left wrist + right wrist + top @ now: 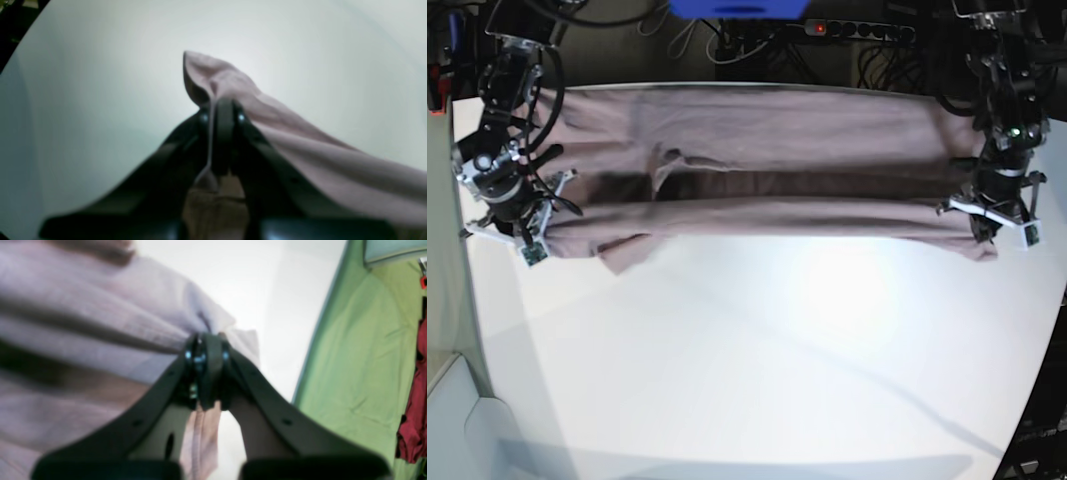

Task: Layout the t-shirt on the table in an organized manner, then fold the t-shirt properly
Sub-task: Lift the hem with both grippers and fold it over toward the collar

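The t-shirt [757, 170] is strung out sideways across the far half of the table [767, 360], with one arm on each end of it. A long fold already runs down the middle, with a dark shadowed crease between the two layers.

Both claws are pinched tight on fabric. The left gripper [222, 110] has a thin edge of cloth clamped between its jaws, with a loose peak of shirt poking up past the tips. The right gripper [206, 350] is pressed together on a bunched corner, and the cloth fans out in ridges from the pinch.

Handling-wise, this looks like light, floppy cotton: no stiffness at all, so it sags and wrinkles wherever it isn't held taut. It probably won't slip much, since the knit looks grippy, but a thin pinch near the hem could pull free if the arms tug apart too hard. Corners and hem edges look like the sensible places to hold, both layers together, so the fold doesn't slide open. Some rumpling shows near the right gripper's end in the base view.
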Controlling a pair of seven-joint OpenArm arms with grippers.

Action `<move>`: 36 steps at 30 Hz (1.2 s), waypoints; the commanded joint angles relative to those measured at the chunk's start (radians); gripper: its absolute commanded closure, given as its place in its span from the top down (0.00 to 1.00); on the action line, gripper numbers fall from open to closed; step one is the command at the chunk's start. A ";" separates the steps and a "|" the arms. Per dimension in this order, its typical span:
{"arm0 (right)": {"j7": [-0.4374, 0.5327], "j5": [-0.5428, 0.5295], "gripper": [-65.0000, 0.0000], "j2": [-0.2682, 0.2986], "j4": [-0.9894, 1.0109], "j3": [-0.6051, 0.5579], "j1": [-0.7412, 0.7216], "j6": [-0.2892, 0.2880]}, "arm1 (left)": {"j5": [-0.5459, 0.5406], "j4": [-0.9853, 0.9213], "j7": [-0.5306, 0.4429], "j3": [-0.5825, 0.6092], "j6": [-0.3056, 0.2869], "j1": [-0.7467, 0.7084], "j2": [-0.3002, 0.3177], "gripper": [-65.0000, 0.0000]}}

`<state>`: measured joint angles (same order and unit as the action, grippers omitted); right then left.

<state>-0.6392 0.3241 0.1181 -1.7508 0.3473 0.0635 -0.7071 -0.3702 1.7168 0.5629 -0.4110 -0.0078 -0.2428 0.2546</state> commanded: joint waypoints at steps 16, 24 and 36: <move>0.014 -0.032 0.00 -0.010 -0.113 0.005 0.161 0.009 | 0.009 0.050 -0.030 -0.027 0.002 -0.148 0.016 0.00; 0.015 -0.032 0.00 -0.011 -0.111 0.003 0.217 0.009 | 0.009 -0.041 -0.030 -0.022 0.002 -0.142 0.016 0.00; 0.015 -0.032 0.00 -0.011 0.016 -0.001 0.232 0.009 | 0.009 -0.197 -0.030 -0.021 0.002 -0.117 0.019 0.00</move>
<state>-0.6144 0.2821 0.0998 -1.7290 0.3424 0.2966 -0.7052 -0.3714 1.5150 0.5213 -0.4274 -0.0135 -0.3534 0.2600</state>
